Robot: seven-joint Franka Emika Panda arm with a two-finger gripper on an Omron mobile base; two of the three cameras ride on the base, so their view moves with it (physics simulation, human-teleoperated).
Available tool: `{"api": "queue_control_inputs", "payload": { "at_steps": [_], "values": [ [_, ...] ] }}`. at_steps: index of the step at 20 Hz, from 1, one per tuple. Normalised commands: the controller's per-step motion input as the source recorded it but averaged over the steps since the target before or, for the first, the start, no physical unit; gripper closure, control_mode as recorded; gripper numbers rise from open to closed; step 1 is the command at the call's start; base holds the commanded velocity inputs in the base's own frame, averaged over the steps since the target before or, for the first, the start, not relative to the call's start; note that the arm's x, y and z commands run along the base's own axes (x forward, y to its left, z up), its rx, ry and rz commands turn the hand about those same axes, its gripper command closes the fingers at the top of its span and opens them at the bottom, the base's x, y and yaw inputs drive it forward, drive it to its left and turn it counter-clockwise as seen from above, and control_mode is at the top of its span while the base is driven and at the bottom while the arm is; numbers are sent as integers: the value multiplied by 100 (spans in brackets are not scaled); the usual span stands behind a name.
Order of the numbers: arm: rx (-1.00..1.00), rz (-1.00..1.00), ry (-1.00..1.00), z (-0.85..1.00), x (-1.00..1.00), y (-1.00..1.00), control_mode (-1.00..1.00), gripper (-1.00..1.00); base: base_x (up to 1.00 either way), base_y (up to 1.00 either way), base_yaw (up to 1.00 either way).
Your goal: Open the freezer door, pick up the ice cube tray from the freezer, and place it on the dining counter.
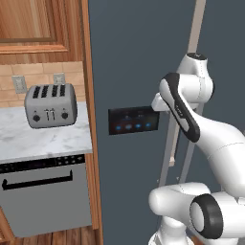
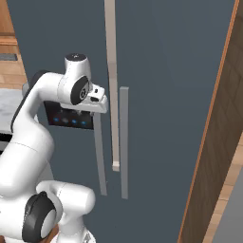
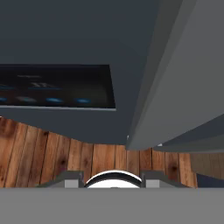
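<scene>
Reaching for the handle (image 2: 98, 154) of the freezer door (image 1: 136, 72), the gripper (image 2: 99, 105) sat at the handle's top end, just right of the black panel of blue lights (image 1: 132, 120). The door was shut, or nearly; a pale strip (image 2: 112, 85) ran down the seam beside the plain door (image 2: 171, 95). The ice cube tray was presumably behind the door, hidden.

Jaw state: could not be told. The arm (image 1: 191, 119) covered the hand from the left, and from the right the hand's white body hid the fingers.

Judgement on the step: the fingers should straddle the bar squarely before any pull, and the pull should follow the door's arc about its hinge rather than run straight back, or the grip may slide off the bar.

View differences: the left base camera took in the toaster (image 1: 50, 105), the marble worktop (image 1: 43, 136) and the dishwasher front (image 1: 43, 191). The right base camera showed two handles side by side, the second (image 2: 124, 142) on the plain door. The hand camera looked down the door face to the wooden floor (image 3: 65, 157), panel seen at a slant.
</scene>
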Motion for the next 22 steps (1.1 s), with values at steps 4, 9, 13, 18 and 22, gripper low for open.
{"api": "queue_control_inputs", "payload": {
  "at_steps": [4, 9, 13, 18, 22],
  "values": [
    [0, 0, 0, 0, 0, 0, -100, -100, 0, 0, 0],
    [-10, 0, 0, -12, -17, 0, -100, -100, 0, 0, 0],
    [-6, 0, -5, -16, -40, -6, -100, -100, 0, 0, 0],
    [-1, 0, -1, -13, -24, -16, -100, -100, 0, 0, 0],
    [0, 0, 0, 0, -5, -10, 100, -100, -4, -11, -2]
  ]
}}
